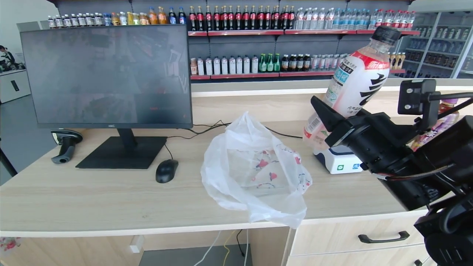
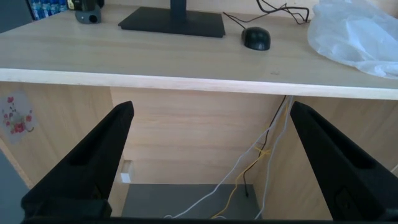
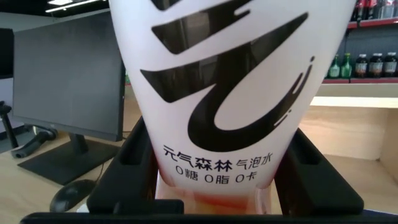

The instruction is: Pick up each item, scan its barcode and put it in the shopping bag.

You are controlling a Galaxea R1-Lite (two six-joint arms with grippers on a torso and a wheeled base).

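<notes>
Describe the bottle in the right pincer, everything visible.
The drink bottle is clear plastic with a black screw cap, pinkish liquid, and a white label with red band, black brushstroke and barcode. Cap on, it tilts, top toward the robot's right, held off the counter above the white scanner box. The right pincer clamps its lower half.

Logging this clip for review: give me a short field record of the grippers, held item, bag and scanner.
right gripper: shut on the bottle
bottle: tilted, its base over the white scanner box
left gripper: open, below the front edge of the counter
shopping bag: on the counter, left of the white scanner box
task stage: bottle not yet bagged
</notes>
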